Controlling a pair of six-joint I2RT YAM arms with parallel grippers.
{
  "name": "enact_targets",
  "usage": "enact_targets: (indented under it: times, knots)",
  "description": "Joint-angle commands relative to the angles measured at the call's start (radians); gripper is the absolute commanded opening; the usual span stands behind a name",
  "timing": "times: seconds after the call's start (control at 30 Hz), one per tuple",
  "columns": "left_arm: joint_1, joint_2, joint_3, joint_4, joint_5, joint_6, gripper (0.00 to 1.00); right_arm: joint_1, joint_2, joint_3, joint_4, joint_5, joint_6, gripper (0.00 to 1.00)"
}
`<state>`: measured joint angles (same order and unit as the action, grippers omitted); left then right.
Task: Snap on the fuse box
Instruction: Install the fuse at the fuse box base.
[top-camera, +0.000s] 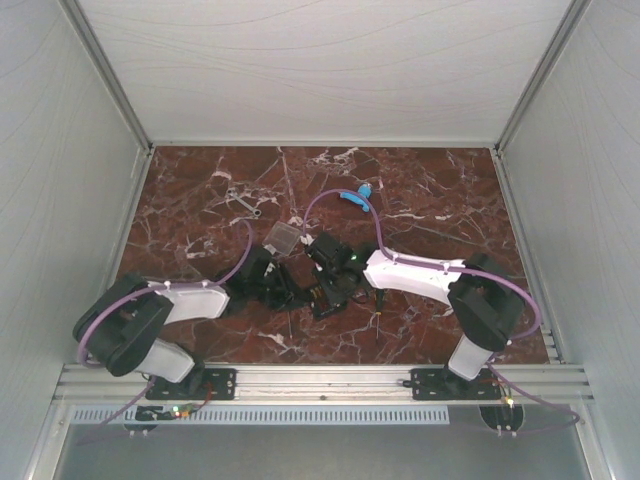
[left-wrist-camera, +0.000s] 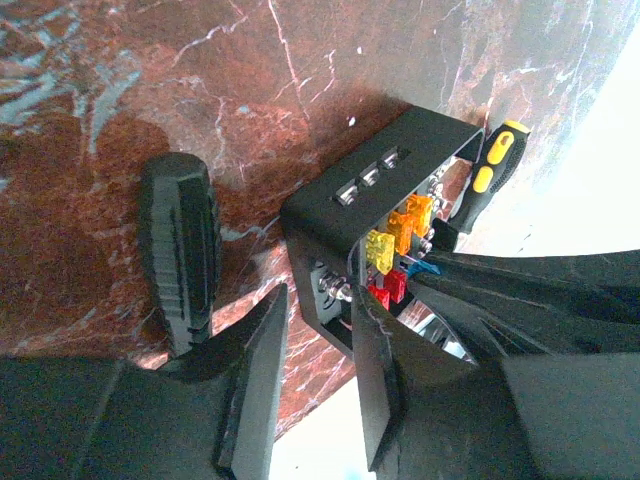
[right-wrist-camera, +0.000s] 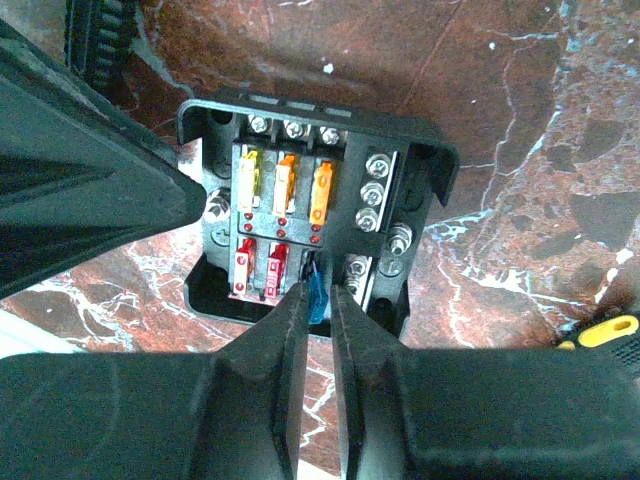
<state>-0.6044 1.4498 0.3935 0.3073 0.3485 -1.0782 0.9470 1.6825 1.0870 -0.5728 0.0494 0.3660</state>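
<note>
The fuse box (right-wrist-camera: 310, 150) is a black square tray holding yellow, orange and red fuses; it also shows in the left wrist view (left-wrist-camera: 375, 190). My left gripper (left-wrist-camera: 322, 298) is partly open at the box's edge, one finger over the open face and one behind it. My right gripper (right-wrist-camera: 318, 290) is nearly closed on a small blue fuse (right-wrist-camera: 318, 300) at the box's near row. In the top view both grippers meet mid-table, left (top-camera: 288, 290) and right (top-camera: 328, 283), and mostly hide the box. The clear lid (top-camera: 283, 238) lies on the marble just behind them.
A yellow-and-black screwdriver (left-wrist-camera: 495, 160) lies beside the box, and a black ribbed handle (left-wrist-camera: 178, 250) lies on the other side. A blue plastic piece (top-camera: 352, 196) and a small wrench (top-camera: 243, 202) lie farther back. White walls enclose the table (top-camera: 450, 200).
</note>
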Motion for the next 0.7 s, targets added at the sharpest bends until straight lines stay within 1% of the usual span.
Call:
enact_targets:
  times: [0.0, 0.17, 0.27, 0.37, 0.5, 0.67]
  knots:
    - [-0.005, -0.045, 0.01, -0.052, -0.015, 0.033, 0.33, 0.001, -0.048, -0.013, -0.014, -0.024, 0.018, 0.12]
    - [-0.011, -0.097, 0.007, -0.12, 0.008, 0.086, 0.38, -0.004, -0.059, -0.018, -0.003, -0.049, 0.017, 0.12]
    - [-0.011, -0.105, 0.011, -0.143, 0.057, 0.124, 0.4, -0.015, -0.064, -0.027, 0.02, -0.074, 0.025, 0.12]
    - [-0.011, -0.109, 0.007, -0.127, 0.1, 0.136, 0.41, -0.018, -0.05, -0.022, 0.021, -0.058, 0.026, 0.12]
    - [-0.011, -0.108, 0.011, -0.115, 0.12, 0.141, 0.42, -0.018, -0.025, -0.012, 0.016, -0.047, 0.022, 0.1]
    - [-0.013, -0.089, 0.02, -0.089, 0.153, 0.145, 0.43, -0.018, -0.039, -0.004, 0.01, -0.049, 0.02, 0.1]
